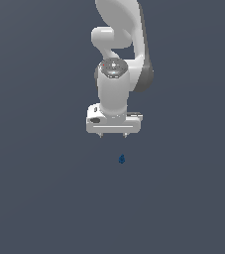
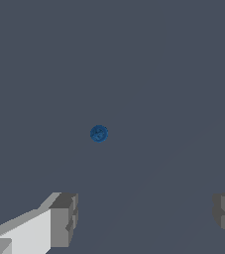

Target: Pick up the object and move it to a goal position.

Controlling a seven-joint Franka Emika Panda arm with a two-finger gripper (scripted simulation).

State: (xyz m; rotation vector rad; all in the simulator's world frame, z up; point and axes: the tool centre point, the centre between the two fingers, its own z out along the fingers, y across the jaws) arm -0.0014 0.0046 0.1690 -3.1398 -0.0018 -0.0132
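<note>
Object [image 1: 122, 158], a tiny dark blue teardrop blob, sits alone on the grey counter [image 1: 39, 198], a short way in front of my fingers [image 1: 113, 135] rather than straight beneath them, and nothing touches it. My fingers are spread wide and grasp nothing; in the wrist view the object lies ahead of the wide gap between the two pads [image 2: 63, 220], not yet inside it. I judge I am held above and apart so I can line the gap over the blob before descending.
</note>
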